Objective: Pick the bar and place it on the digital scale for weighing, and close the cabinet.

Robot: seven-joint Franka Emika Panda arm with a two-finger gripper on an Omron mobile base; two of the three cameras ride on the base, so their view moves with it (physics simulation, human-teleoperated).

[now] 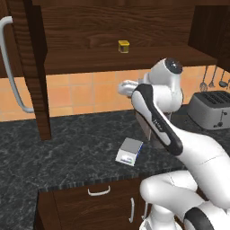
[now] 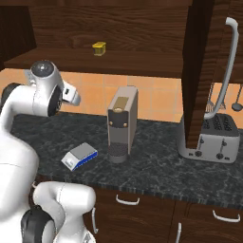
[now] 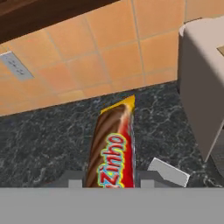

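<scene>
The gripper [image 3: 109, 183] is clamped on the bar [image 3: 111, 148], which points toward twelve o'clock above the counter [image 3: 43, 144]. This looks like the carrying step; next, lower it onto the counter just behind the digital scale [image 3: 168, 171] at four o'clock. Farther off, the cabinet [image 1: 31, 67] stands open.

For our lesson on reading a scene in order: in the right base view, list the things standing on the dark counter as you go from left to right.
Digital scale → coffee machine → toaster.
</scene>
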